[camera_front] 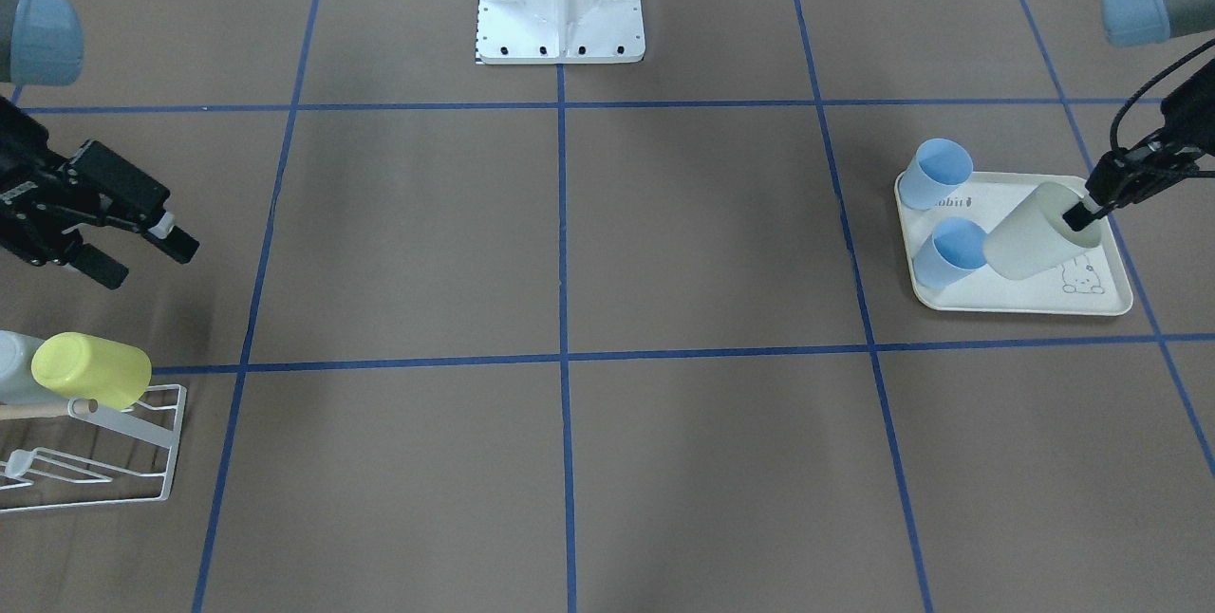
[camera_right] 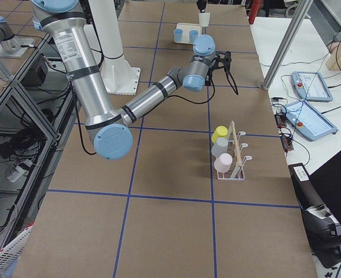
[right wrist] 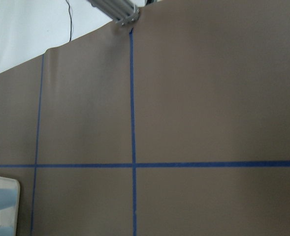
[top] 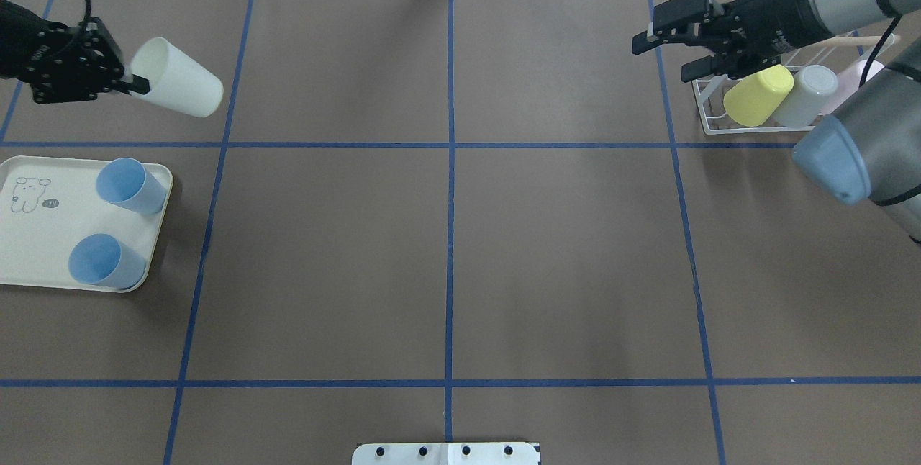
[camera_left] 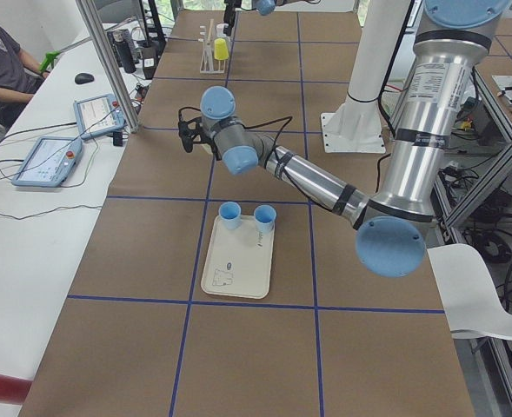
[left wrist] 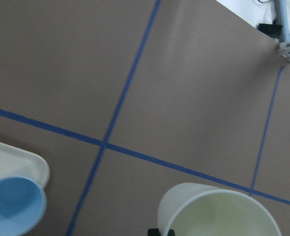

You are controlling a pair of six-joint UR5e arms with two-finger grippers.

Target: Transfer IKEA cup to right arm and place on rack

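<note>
**Pale cup held off the table by the left gripper; right gripper open beside the rack**

In the overhead view the left gripper (top: 135, 81) was at about 10 o'clock on the table (top: 561, 256). It was clamped on the rim of a pale cup (top: 176, 87). The cup was clear of the surface and lay tipped on its side, with its base pointing toward 3 o'clock. From the front camera one finger reached into the cup's mouth. The left wrist camera caught only the upper part of the rim, and the rest was cut off by the bottom edge.

At 9 o'clock sat a cream tray (top: 43, 249) with two blue cups (top: 129, 186) (top: 104, 260) standing in it, open ends up. The tray's left side ran out of view.

The right gripper (top: 665, 37) hung at about 1 o'clock with its fingers apart and nothing between them. It was just to the 9 o'clock side of the white wire rack (top: 709, 123). A yellow cup (top: 758, 96) and a grey-white cup (top: 806, 96) lay on the rack. A pink cup (camera_right: 223, 164) beyond them was partly hidden overhead by the right arm and showed clearly only from the right side camera. In the front view the rack was cut off by the left edge. The right wrist camera showed no fingers, only table and a tray corner.
</note>
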